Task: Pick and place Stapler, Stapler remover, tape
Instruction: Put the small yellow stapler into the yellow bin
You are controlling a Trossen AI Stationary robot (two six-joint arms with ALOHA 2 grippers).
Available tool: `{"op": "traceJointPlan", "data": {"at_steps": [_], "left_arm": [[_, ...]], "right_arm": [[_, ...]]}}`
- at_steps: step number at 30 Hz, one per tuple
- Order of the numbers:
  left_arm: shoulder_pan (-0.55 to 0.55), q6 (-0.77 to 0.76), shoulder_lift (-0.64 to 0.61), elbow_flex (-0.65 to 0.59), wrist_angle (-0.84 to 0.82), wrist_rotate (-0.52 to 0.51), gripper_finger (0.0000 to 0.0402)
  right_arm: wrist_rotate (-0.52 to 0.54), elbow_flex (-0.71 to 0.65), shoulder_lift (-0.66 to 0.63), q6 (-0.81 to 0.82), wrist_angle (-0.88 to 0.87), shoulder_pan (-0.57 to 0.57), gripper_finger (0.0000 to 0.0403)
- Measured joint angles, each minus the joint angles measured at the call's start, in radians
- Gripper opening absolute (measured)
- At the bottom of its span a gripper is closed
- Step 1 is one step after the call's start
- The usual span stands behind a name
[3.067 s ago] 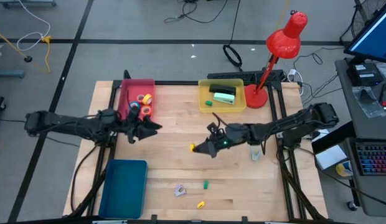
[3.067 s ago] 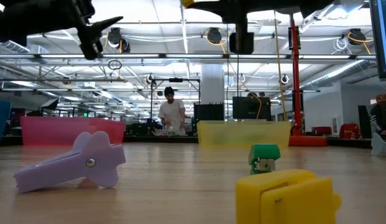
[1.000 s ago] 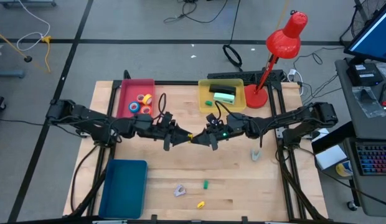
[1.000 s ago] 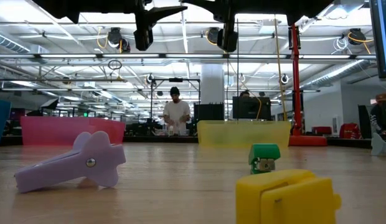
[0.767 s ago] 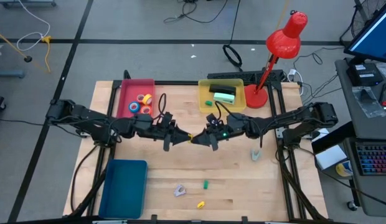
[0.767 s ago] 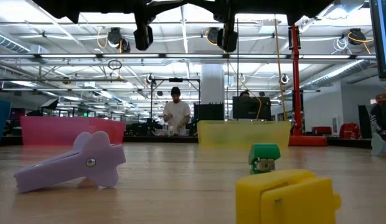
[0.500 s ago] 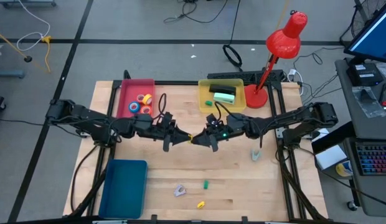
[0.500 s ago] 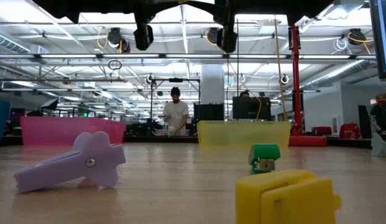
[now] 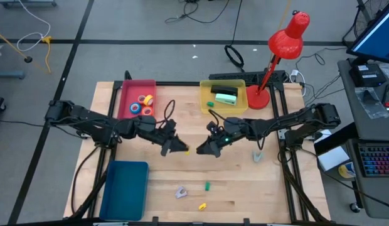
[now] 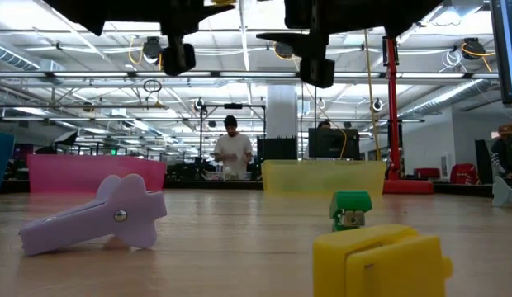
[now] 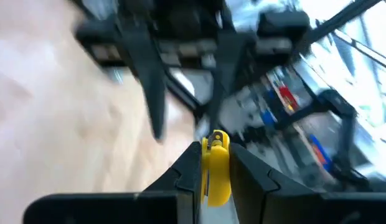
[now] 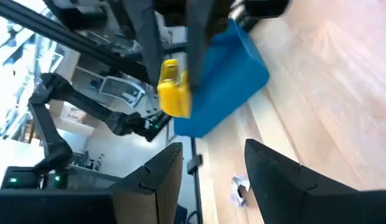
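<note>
The left hand (image 9: 182,149) is up above the middle of the light wooden counter (image 9: 245,188), and its two dark fingers are squeezed on a small yellow staple remover. In the left wrist view the staple remover sits tight between the fingers. The right hand (image 9: 201,150) is just beside the left hand, facing it, with a small gap between them. Its fingers are spread apart and hold nothing; in the right wrist view the staple remover hangs in front of them, not touching. Behind the left hand is a pink plastic bin (image 9: 127,95) with the little tape rolls (image 9: 144,104) inside, red, blue, yellow and orange. Behind the right hand is a yellow plastic bin (image 9: 205,102) with a green and white stapler (image 9: 225,96) in it. Next to that bin stands a red desk lamp (image 9: 283,45). In front of the left hand and off to its side lies a flat blue tray (image 9: 125,189). In front of both hands, near the counter's edge, lie a pale purple staple remover (image 9: 181,192), a tiny green block (image 9: 207,186) and a tiny yellow block (image 9: 202,205). In the low view the purple staple remover (image 10: 95,216) rests flat on the counter. Far back in the room a person (image 10: 231,153) stands at a bench.
</note>
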Motion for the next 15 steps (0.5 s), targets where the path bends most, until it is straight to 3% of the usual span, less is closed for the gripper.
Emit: {"op": "traceJointPlan", "data": {"at_steps": [5,8,12,15], "left_arm": [[-0.019,-0.136,-0.065,0.000,-0.279,0.208,0.0060],[-0.066,-0.214,-0.140,-0.002,-0.583,0.290,0.0061],[-0.161,-0.312,-0.247,0.000,-0.992,0.280,0.0061],[-0.248,-0.419,-0.315,-0.001,-1.239,0.195,0.0062]], "right_arm": [[-0.052,0.000,0.000,0.000,-0.048,0.009,0.0165],[-0.055,0.000,0.000,0.000,-0.074,0.011,0.0162],[-0.053,0.000,0.000,-0.005,-0.082,0.012,0.0164],[-0.052,0.000,0.000,-0.007,-0.089,0.012,0.0166]]}}
